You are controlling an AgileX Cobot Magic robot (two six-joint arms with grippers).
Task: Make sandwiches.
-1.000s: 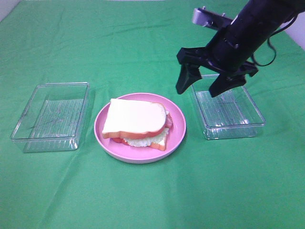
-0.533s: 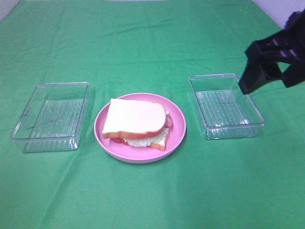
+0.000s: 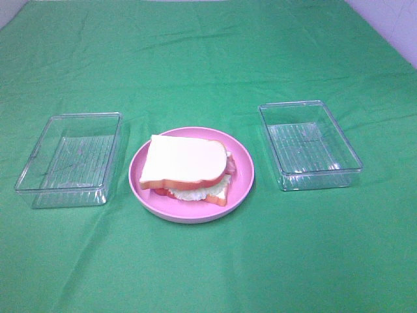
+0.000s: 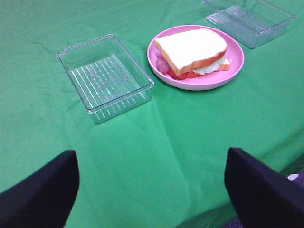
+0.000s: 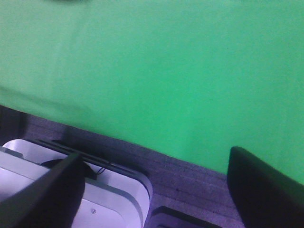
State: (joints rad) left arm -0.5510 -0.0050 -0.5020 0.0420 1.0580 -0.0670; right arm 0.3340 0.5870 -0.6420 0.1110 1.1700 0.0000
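The sandwich (image 3: 186, 166) lies on a round pink plate (image 3: 139, 187) mid-table: white bread on top, with lettuce, red tomato and a lower slice showing at its edge. It also shows in the left wrist view (image 4: 192, 50), on the plate (image 4: 233, 70). Neither gripper shows in the exterior high view. My left gripper (image 4: 149, 164) is open and empty, well back from the plate near the table's edge. My right gripper (image 5: 154, 161) is open and empty, over the cloth's edge, with no task thing in its view.
A clear plastic tray (image 3: 68, 160) stands left of the plate and another (image 3: 309, 143) stands right of it; both are empty. They also show in the left wrist view (image 4: 104, 76) (image 4: 249, 19). A white device (image 5: 47, 190) sits below the table edge.
My right arm has drawn back from above the right tray, moved right and left the exterior high view. The sandwich, plate and trays have not moved.
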